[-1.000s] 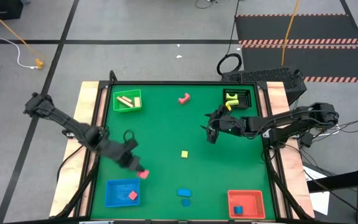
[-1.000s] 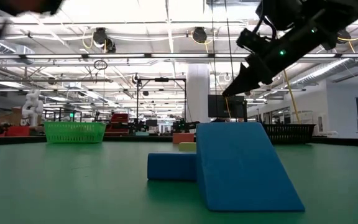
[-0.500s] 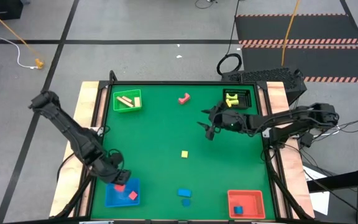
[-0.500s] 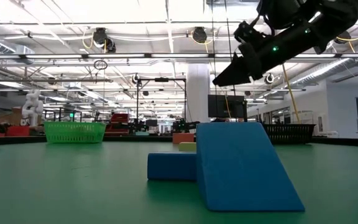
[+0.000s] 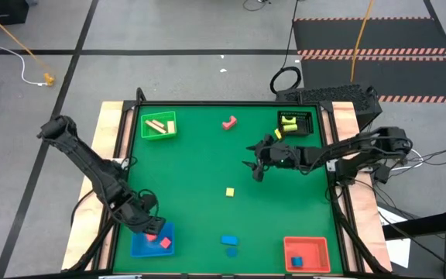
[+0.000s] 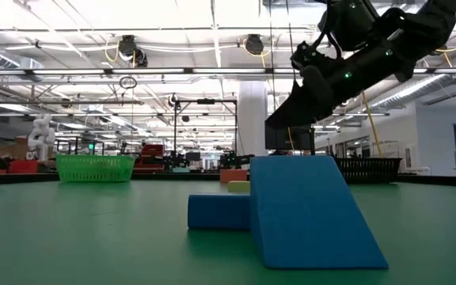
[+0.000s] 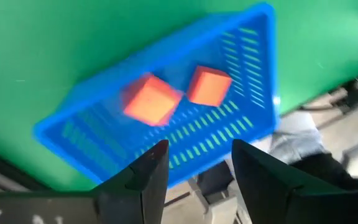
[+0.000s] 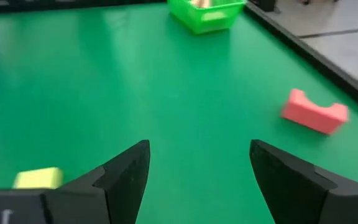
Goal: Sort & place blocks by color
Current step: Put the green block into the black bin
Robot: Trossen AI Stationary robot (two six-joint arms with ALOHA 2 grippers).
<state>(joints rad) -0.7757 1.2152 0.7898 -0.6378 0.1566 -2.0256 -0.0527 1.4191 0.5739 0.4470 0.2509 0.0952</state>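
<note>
My left gripper [image 5: 150, 225] hangs open over the blue tray [image 5: 139, 246] at the table's near left, fingers pointing down [image 7: 194, 163] with nothing between them. Below it, inside the tray [image 7: 253, 37], are two red blocks: one sharp [image 7: 208, 86] on the tray floor, one blurred [image 7: 150, 99] beside it. My right gripper [image 5: 255, 167] hovers open above the cloth right of centre [image 8: 197, 163]. A yellow block [image 5: 229, 191] lies on the cloth near it [image 8: 37, 178]. The pink block [image 5: 229, 122] lies farther off [image 8: 314, 112].
A green tray [image 5: 159, 125] with blocks stands far left and a black tray [image 5: 295, 122] with yellow blocks far right. The red tray [image 5: 307, 253] at the near right holds a blue block. Two blue blocks [image 5: 230, 246] lie near the front edge, large in the low view [image 6: 307, 210].
My left gripper has swung from the cloth toward the table's near left corner and down over the blue tray, carrying a red block. That block is now out of its fingers and inside the tray. My right gripper has edged toward the table's left and sunk a little.
</note>
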